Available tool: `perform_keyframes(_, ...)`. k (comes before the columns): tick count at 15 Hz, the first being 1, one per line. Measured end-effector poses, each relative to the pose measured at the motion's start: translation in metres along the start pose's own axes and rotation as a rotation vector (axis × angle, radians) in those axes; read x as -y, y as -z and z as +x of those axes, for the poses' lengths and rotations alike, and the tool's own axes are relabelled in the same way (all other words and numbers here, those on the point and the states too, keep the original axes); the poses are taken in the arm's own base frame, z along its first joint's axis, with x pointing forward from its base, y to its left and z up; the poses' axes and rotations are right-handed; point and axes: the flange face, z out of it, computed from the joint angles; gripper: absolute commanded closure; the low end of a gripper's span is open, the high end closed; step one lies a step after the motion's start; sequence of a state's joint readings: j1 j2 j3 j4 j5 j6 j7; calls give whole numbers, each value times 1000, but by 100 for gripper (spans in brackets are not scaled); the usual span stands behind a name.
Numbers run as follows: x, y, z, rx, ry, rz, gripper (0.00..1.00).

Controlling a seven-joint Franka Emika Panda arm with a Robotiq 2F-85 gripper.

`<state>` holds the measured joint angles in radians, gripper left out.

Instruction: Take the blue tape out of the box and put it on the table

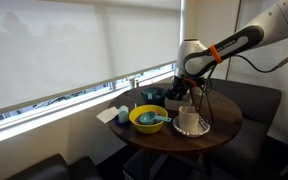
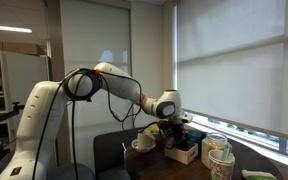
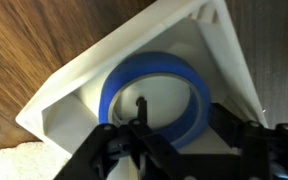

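Blue tape lies inside the box on the table; end effector hangs released just above.

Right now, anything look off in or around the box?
Nothing stands out. The blue tape lies flat inside the box, which sits upright on the table; no damage or spill visible. The hand hangs open over the tape.

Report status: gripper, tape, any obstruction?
Gripper open over box, fingers straddling tape wall. Tape flat in box, not yet lifted. Nothing over it in wrist view.
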<state>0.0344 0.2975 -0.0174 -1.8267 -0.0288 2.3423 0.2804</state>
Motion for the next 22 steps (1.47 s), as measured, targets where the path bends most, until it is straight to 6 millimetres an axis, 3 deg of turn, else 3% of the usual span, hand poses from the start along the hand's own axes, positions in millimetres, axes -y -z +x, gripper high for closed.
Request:
perform_keyframes(1, 0, -1, 1, 0, -3, 0, 37)
perform_keyframes(3, -1, -2, 3, 0, -10, -1, 62)
perform_keyframes(9, -2, 1, 7, -10, -20, 0, 99)
perform_keyframes(16, -1, 7, 8, -20, -21, 4, 99)
perform_keyframes(18, 0, 20, 10, -39, -20, 10, 99)
perform_keyframes(21, 1, 58, 11, -92, -19, 27, 99)
perform_keyframes(22, 0, 72, 11, -112, -20, 33, 70)
